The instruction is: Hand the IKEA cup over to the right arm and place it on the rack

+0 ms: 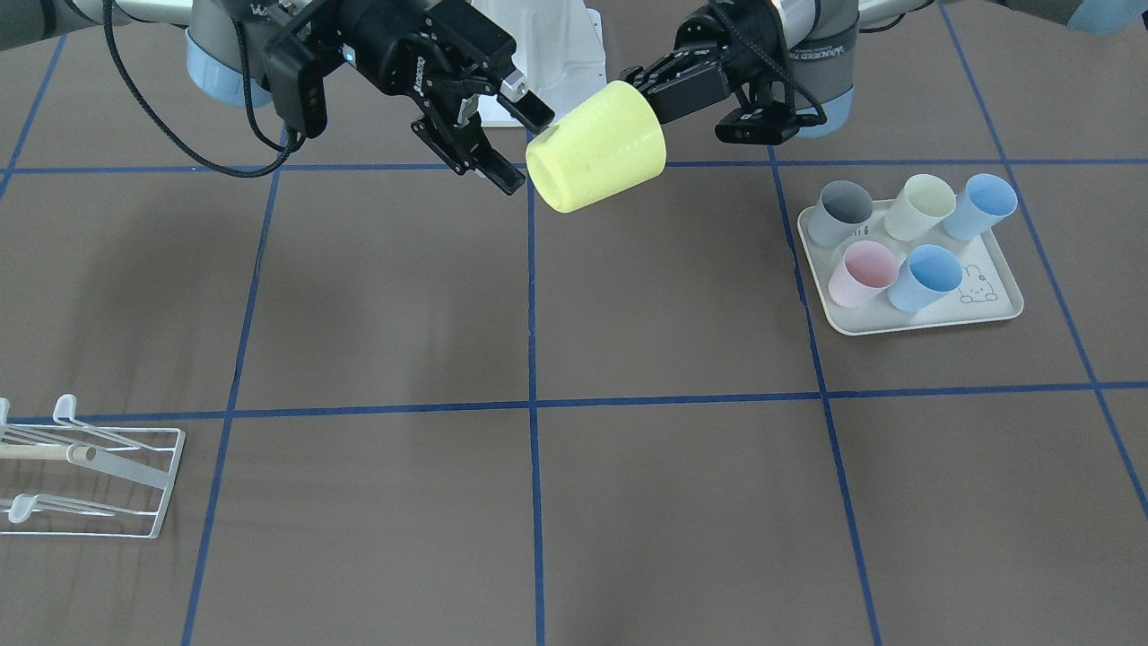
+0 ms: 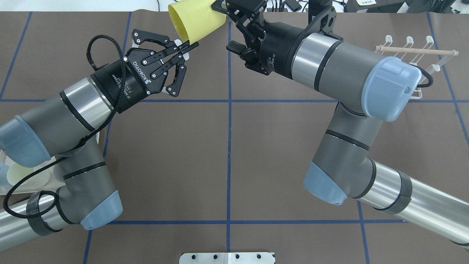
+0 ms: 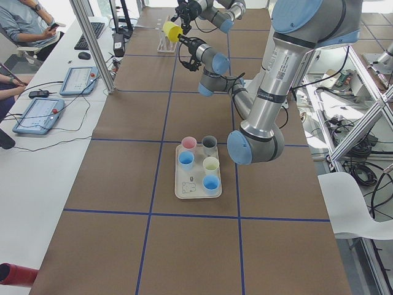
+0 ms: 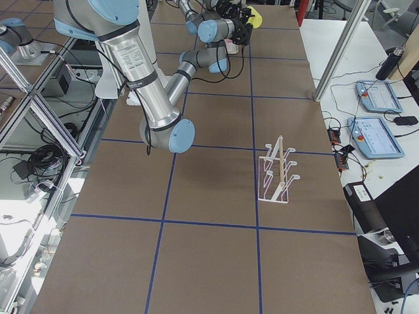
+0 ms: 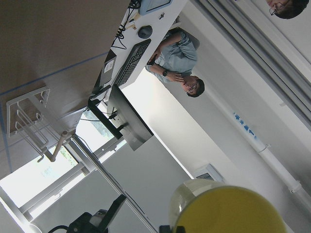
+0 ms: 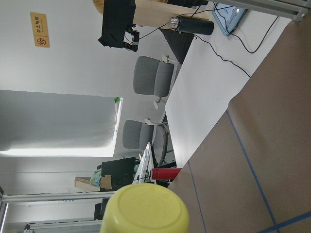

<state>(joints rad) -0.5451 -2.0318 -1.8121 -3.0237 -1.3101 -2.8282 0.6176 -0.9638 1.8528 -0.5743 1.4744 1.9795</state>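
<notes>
The yellow IKEA cup (image 1: 601,148) hangs on its side high above the far middle of the table. My left gripper (image 1: 647,88) is shut on the wall at its rim, and the pinch shows in the overhead view too (image 2: 186,49). My right gripper (image 1: 525,148) is open, one finger on each side of the cup's base (image 2: 216,22). The right wrist view shows that base (image 6: 146,208) close ahead. The left wrist view has the cup (image 5: 228,211) at its bottom edge. The white wire rack (image 1: 90,484) stands on the table far out on my right side (image 2: 414,51).
A cream tray (image 1: 897,325) with a rabbit drawing sits on my left side and holds several pastel cups. Blue tape lines cross the brown table cover. A white mount (image 1: 547,54) sits behind the grippers. People sit at a desk (image 3: 37,74) beyond the table.
</notes>
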